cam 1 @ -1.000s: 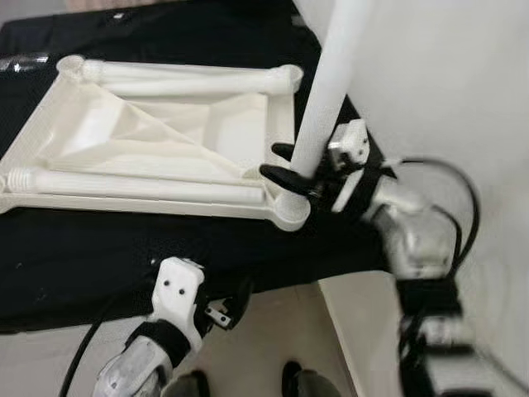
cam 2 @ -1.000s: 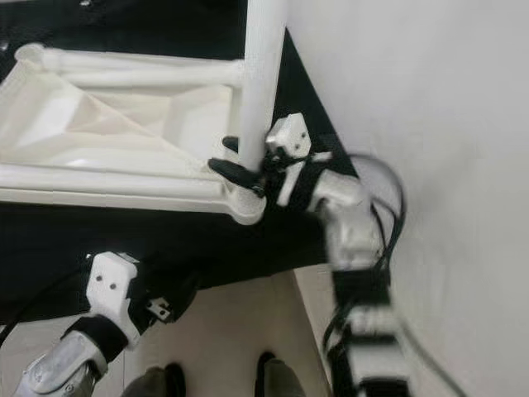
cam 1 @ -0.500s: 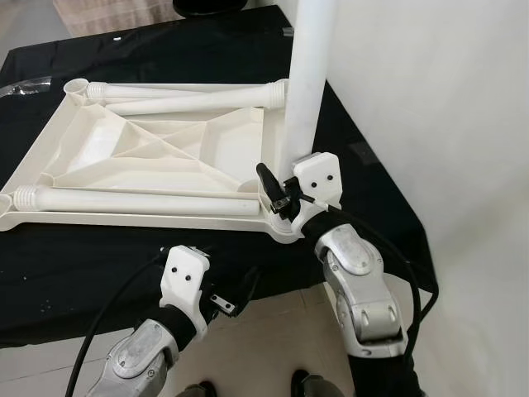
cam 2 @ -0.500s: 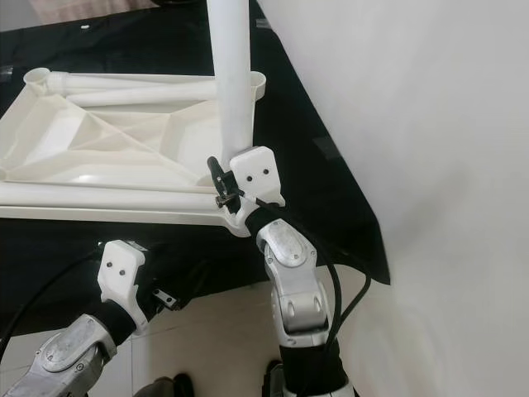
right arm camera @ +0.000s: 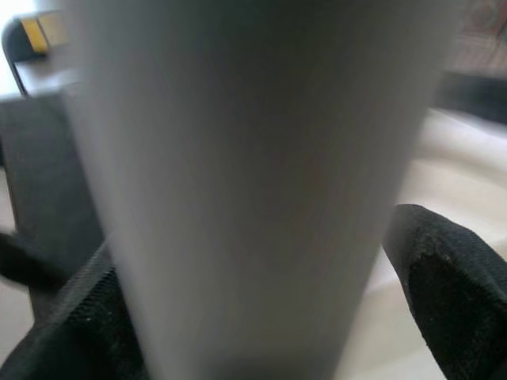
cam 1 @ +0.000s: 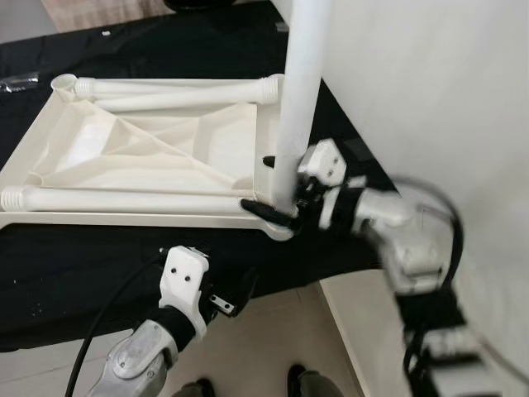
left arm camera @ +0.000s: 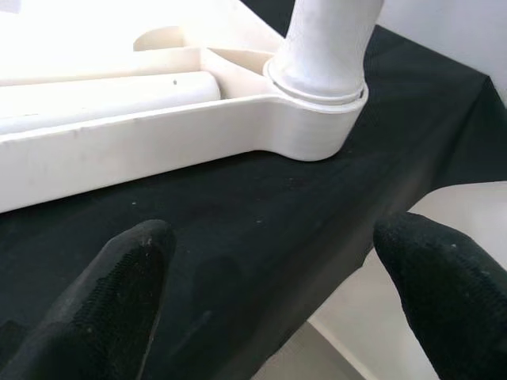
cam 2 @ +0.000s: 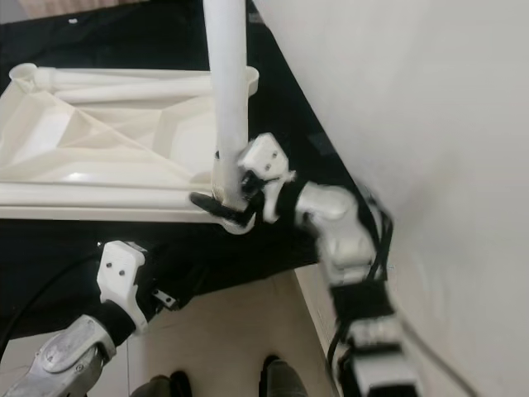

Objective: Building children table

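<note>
Upright table leg [cam 1: 297, 99] clamped btwn right tool [cam 1: 277, 194] fingers, at tabletop [cam 1: 124, 149] corner.

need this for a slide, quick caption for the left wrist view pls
Left gripper, fingers open, hovers over the black cloth facing the white table leg standing in its corner socket.

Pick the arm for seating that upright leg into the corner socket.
Right, probably. The right claw already grips the upright leg just above the corner socket. The left claw is open, below the table edge.
</note>
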`<state>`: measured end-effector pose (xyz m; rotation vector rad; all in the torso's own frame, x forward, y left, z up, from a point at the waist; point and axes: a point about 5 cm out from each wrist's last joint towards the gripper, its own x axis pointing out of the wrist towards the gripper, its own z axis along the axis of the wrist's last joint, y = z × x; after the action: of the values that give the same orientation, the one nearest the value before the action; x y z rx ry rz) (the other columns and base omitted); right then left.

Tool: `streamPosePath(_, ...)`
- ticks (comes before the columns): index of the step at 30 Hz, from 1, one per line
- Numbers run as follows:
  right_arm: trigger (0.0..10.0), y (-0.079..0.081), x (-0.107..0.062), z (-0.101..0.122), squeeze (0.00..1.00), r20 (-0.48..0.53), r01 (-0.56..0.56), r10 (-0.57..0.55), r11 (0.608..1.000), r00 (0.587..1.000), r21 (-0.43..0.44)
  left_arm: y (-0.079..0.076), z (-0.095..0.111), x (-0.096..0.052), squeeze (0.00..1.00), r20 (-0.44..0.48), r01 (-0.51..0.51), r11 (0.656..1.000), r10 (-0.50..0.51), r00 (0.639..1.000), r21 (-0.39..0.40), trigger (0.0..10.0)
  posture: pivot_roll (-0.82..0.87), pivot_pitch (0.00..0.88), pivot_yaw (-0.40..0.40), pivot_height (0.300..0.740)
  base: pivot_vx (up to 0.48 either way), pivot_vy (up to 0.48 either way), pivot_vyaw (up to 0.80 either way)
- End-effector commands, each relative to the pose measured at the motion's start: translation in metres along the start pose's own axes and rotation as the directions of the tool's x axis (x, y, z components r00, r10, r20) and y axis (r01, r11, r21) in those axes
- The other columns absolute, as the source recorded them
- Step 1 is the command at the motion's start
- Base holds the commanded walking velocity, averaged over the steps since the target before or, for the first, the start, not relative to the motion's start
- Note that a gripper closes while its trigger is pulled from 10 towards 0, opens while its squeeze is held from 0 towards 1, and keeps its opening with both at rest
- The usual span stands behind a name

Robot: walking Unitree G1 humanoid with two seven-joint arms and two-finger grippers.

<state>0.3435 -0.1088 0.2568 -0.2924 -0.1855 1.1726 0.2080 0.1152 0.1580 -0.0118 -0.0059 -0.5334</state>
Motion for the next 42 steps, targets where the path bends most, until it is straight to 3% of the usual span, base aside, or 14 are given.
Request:
streamPosePath(1, 10.0, 0.002, 0.005, -0.005, 0.0, 0.016, -0.069, 0.069, 0.997, 0.997, 0.035, -0.003, -0.002, -0.003, 0.0, -0.016, 0.005, 1.0, -0.006, 1.0, -0.005, 10.0, 0.06, 0.279, -0.025, 0.74, 0.0, 0.0, 0.0)
streamPosePath(5, 10.0, -0.02, 0.01, 0.002, 0.0, 0.066, -0.066, 0.061, 0.994, 0.996, 0.087, -0.004, -0.002, -0.007, 0.0, -0.021, 0.001, 1.0, -0.001, 1.0, -0.002, 10.0, 0.09, 0.292, -0.027, 0.74, 0.0, 0.0, 0.0)
streamPosePath(10, 10.0, -0.024, 0.009, 0.002, 0.0, 0.057, -0.184, 0.178, 0.976, 0.982, 0.114, -0.005, -0.001, -0.012, 0.0, -0.026, -0.006, 1.0, 0.006, 1.0, 0.002, 10.0, 0.12, 0.3, -0.027, 0.74, 0.0, 0.0, 0.0)
streamPosePath(11, 3.3, -0.024, 0.008, 0.003, 0.0, 0.057, -0.217, 0.212, 0.969, 0.976, 0.117, -0.005, -0.001, -0.013, 0.0, -0.027, -0.007, 1.0, 0.007, 1.0, 0.003, 10.0, 0.13, 0.305, -0.025, 0.74, 0.0, 0.0, 0.0)
streamPosePath(13, 3.3, -0.025, 0.008, 0.003, 0.0, 0.059, -0.246, 0.24, 0.962, 0.969, 0.12, -0.005, -0.001, -0.014, 0.0, -0.028, -0.008, 1.0, 0.008, 1.0, 0.004, 10.0, 0.13, 0.305, -0.025, 0.74, 0.0, 0.0, 0.0)
streamPosePath(14, 0.0, -0.026, 0.007, 0.005, 0.0, 0.066, -0.278, 0.271, 0.952, 0.96, 0.126, -0.005, -0.001, -0.015, 0.0, -0.03, -0.009, 1.0, 0.01, 1.0, 0.005, 10.0, 0.14, 0.311, -0.02, 0.74, 0.0, 0.0, 0.0)
streamPosePath(21, 0.0, -0.032, 0.004, 0.007, 0.0, 0.081, -0.309, 0.301, 0.944, 0.95, 0.118, -0.005, -0.001, -0.017, 0.0, -0.036, -0.013, 1.0, 0.013, 0.999, 0.006, 10.0, 0.13, 0.313, -0.016, 0.74, 0.0, 0.0, 0.0)
streamPosePath(29, 0.0, -0.02, -0.018, -0.02, 0.0, -0.007, -0.074, 0.075, 0.996, 0.997, 0.058, -0.008, -0.002, -0.014, 0.0, -0.033, -0.01, 1.0, 0.009, 0.999, -0.007, 10.0, 0.09, 0.308, -0.027, 0.74, 0.0, 0.0, 0.0)
streamPosePath(36, 0.0, 0.03, -0.032, -0.037, 0.0, -0.002, 0.203, -0.206, 0.963, 0.979, 0.175, -0.008, -0.003, -0.011, 0.0, -0.027, -0.003, 1.0, 0.002, 1.0, -0.018, 10.0, 0.05, 0.292, -0.033, 0.74, 0.0, 0.0, 0.0)
streamPosePath(37, 0.0, 0.041, -0.032, -0.045, 0.0, -0.123, 0.51, -0.496, 0.849, 0.859, 0.138, -0.006, -0.004, -0.009, 0.0, -0.027, 0.001, 1.0, -0.001, 1.0, -0.019, 10.0, 0.02, 0.274, -0.037, 0.74, 0.0, 0.0, 0.0)
streamPosePath(38, 0.0, 0.041, -0.032, -0.045, 0.0, -0.123, 0.51, -0.496, 0.849, 0.859, 0.138, -0.006, -0.004, -0.009, 0.0, -0.027, 0.001, 1.0, -0.001, 1.0, -0.019, 10.0, 0.02, 0.274, -0.037, 0.74, 0.0, 0.0, 0.0)
streamPosePath(39, 0.0, 0.041, -0.035, -0.048, 0.0, -0.169, 0.623, -0.605, 0.777, 0.778, 0.091, -0.005, -0.005, -0.008, 0.0, -0.027, 0.001, 1.0, -0.001, 1.0, -0.019, 10.0, 0.02, 0.274, -0.037, 0.74, 0.0, 0.0, 0.0)
streamPosePath(40, 0.0, 0.042, -0.044, -0.051, 0.0, -0.232, 0.764, -0.742, 0.645, 0.629, 0.01, -0.005, -0.005, -0.008, 0.0, -0.027, 0.001, 1.0, -0.001, 1.0, -0.02, 10.0, 0.02, 0.271, -0.036, 0.74, 0.0, 0.0, 0.0)
streamPosePath(42, 0.0, 0.059, -0.026, -0.048, 0.0, -0.201, 0.796, -0.777, 0.605, 0.596, 0.02, -0.004, -0.004, -0.004, 0.0, -0.021, 0.005, 1.0, -0.005, 1.0, -0.017, 10.0, 0.02, 0.257, -0.03, 0.74, 0.0, 0.0, 0.0)
